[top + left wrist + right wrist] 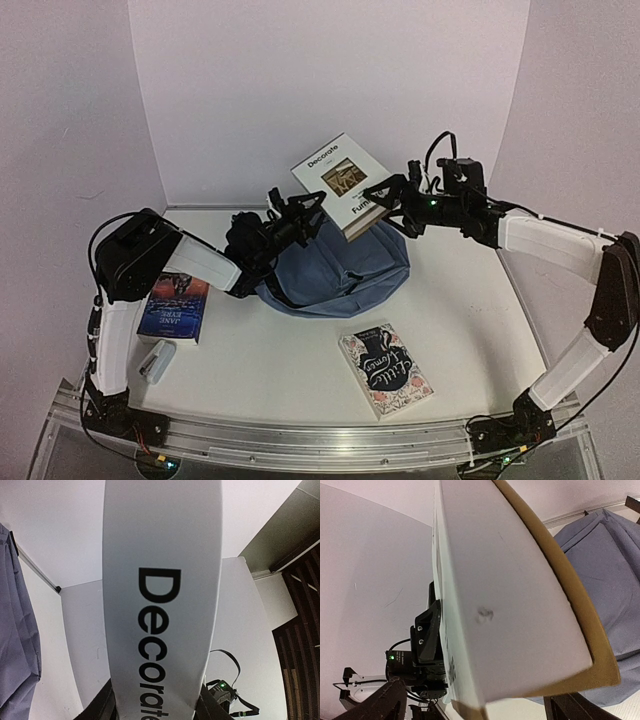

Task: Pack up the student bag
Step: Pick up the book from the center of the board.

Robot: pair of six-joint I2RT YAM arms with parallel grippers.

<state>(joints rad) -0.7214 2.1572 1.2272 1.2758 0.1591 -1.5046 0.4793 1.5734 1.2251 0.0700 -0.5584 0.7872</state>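
A large white book titled "Decorate" (340, 175) hangs tilted in the air above the slate-blue student bag (330, 270), which lies slumped on the table. My left gripper (305, 210) is shut on the book's spine edge; in the left wrist view its black fingers (107, 702) press both sides of the book (160, 580). My right gripper (385, 195) stands open at the book's right edge. In the right wrist view its fingers (392, 700) sit wide apart, with the corner of the book (510, 605) between them and gaps on both sides. The bag (605, 580) lies beyond.
A blue Jane Eyre book (175, 305) lies at the left by my left arm. A small white object (155, 360) sits just in front of it. A floral Little Women book (385, 370) lies near the front centre. White walls close in the back and sides.
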